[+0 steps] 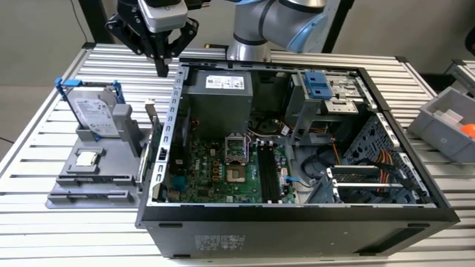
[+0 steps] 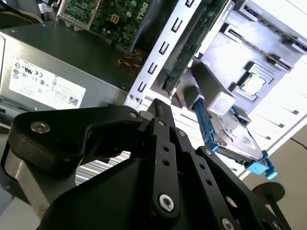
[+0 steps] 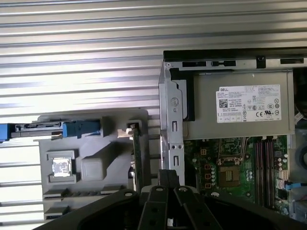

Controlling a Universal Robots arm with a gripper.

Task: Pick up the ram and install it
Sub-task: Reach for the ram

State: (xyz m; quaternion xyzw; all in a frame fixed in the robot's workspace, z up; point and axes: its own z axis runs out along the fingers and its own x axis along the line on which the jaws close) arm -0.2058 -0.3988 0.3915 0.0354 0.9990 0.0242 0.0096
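The black gripper (image 1: 162,70) hangs above the ribbed metal table (image 1: 44,105). Its two slim fingers (image 2: 163,134), flat bars dotted with holes, are pressed together into a point with nothing between them. Below the tip and a little to one side stands an expansion card, a thin flat board set on its long edge. (The first wrist view catches the card (image 3: 136,153) edge-on, as a dark line.) It sits upright in a slot of a grey moulded plastic holder (image 1: 89,181), and the fingertips are well clear of it.

Just beside the card, away from the holder, rises the slotted steel wall of the open computer case (image 1: 175,128). On the gripper's other side, a silver hard drive (image 1: 97,114) in a blue plastic frame stands in the same holder. A small square chip (image 1: 87,158) lies flat in a recess nearby. Inside the case are a boxy grey power supply (image 1: 219,94) and a green motherboard (image 1: 215,167).
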